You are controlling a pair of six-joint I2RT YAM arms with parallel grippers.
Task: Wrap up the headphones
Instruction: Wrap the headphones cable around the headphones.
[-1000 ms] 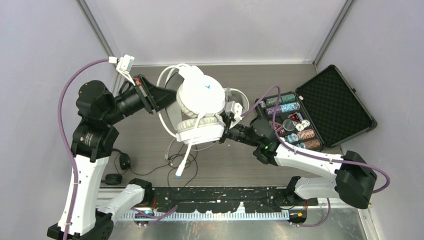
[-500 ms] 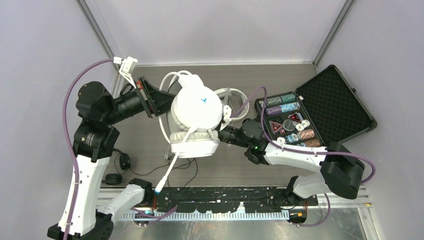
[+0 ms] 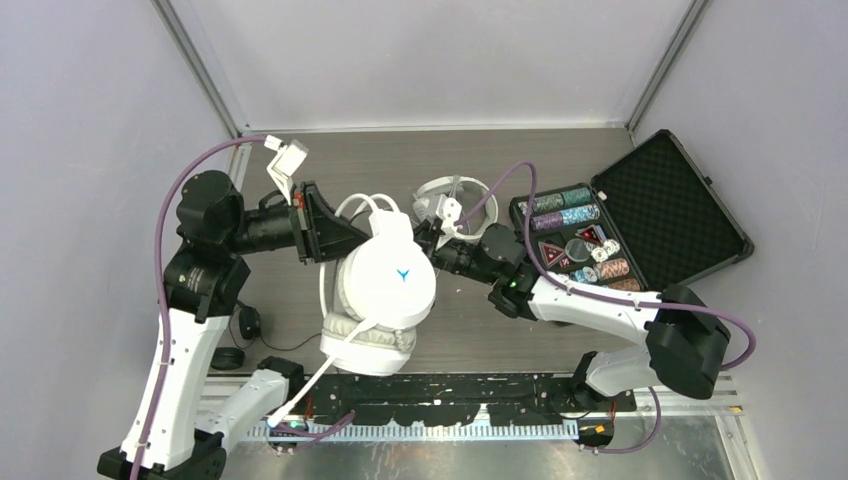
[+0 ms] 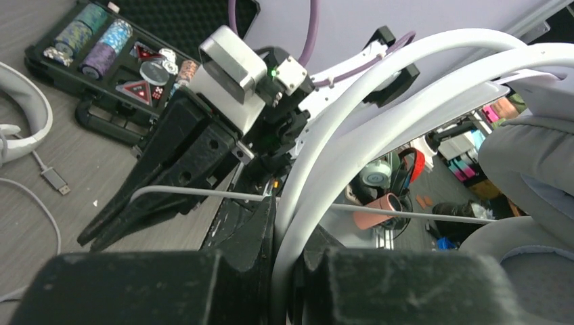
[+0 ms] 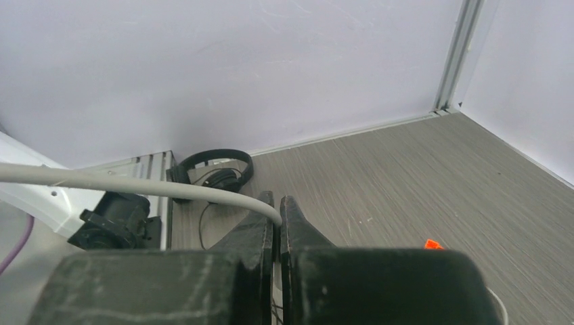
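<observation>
The headphones in hand are the white over-ear pair [image 3: 385, 285], hanging in the air above the middle of the table, cups down. At the far left a small black pair [image 3: 247, 323] lies on the table, untouched. The left gripper [image 3: 338, 237] is pinched tight on the white headband [image 4: 379, 88], so it carries the whole weight. The shells look like hard plastic and the cushions soft, and the set will probably swing from that single hold. A white strand [image 3: 310, 382] droops from the cups toward the near edge (cord or mic arm, I cannot tell which).

To the right, the right gripper [image 5: 277, 211] has its fingers together on the thin white cord [image 5: 135, 184], just beside the cups. The cord looks limp and smooth, likely to slip through a loose pinch and easy to strain where it enters the cup. Holding it close to the cup and winding gently seems wise.

Farther right a second white headset [image 3: 452, 192] rests on the table beside the open chip case [image 3: 680, 210].
</observation>
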